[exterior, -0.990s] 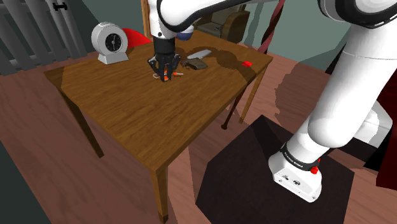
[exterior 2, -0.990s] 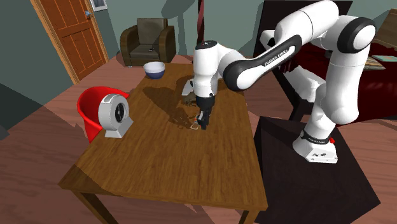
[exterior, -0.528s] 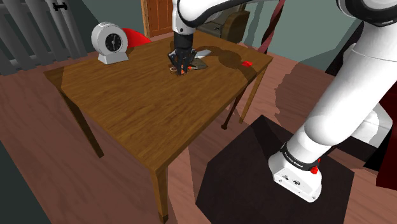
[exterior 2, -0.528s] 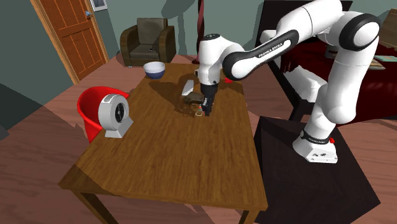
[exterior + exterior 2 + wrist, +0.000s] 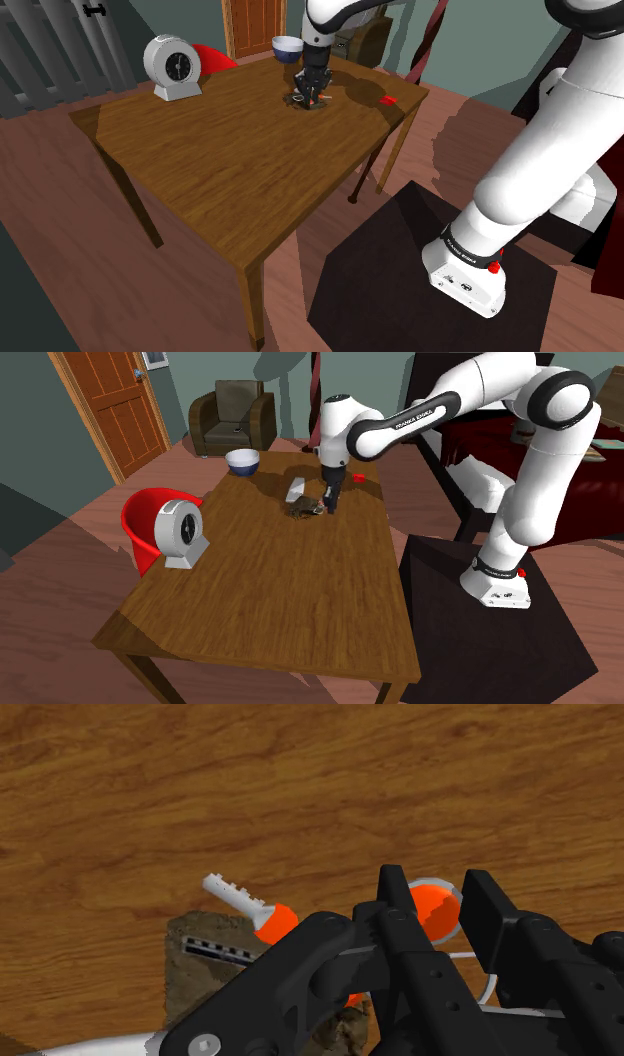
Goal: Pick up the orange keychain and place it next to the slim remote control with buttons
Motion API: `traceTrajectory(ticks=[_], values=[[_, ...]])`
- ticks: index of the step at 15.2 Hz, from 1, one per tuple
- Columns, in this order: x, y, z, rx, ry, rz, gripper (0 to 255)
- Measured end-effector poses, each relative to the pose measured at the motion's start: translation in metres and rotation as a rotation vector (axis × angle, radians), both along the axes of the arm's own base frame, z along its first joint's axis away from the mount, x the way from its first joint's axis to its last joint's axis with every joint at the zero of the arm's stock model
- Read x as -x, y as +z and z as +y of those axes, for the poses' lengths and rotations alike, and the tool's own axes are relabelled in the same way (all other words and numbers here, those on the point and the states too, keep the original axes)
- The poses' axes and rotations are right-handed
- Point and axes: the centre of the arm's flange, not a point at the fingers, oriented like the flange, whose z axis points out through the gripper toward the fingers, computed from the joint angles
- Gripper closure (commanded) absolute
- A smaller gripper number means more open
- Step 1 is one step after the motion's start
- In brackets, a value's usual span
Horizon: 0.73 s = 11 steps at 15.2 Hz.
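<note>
My black gripper point(image 5: 438, 918) is shut on the orange keychain point(image 5: 437, 907): the two fingers clasp its round orange tag. A key with an orange head point(image 5: 272, 920) and a white blade sticks out beside them. The gripper point(image 5: 311, 95) hangs low over the far part of the wooden table point(image 5: 200, 160). In the second exterior view the gripper point(image 5: 328, 504) is just to the right of a brown rough block point(image 5: 300, 507), with the slim pale remote point(image 5: 297, 486) lying right behind that block. The block point(image 5: 212, 954) lies below the key.
A white table clock point(image 5: 175, 65) stands at the far left corner, with a red chair point(image 5: 140, 517) on the floor behind it. A blue-white bowl point(image 5: 241, 460) and a small red thing point(image 5: 358, 477) sit at the table's far end. The dark stand point(image 5: 430, 270) is near the front right.
The gripper has carried the keychain from the table's middle toward its far end, to beside the brown block and the remote. It stayed shut on the keychain throughout.
</note>
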Motion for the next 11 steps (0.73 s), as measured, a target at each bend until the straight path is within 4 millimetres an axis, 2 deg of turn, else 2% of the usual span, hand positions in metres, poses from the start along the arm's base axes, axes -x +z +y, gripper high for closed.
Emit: traceTrajectory(ticks=[11], values=[[-0.009, -0.004, -0.144, 0.0, 0.001, 0.0, 255]])
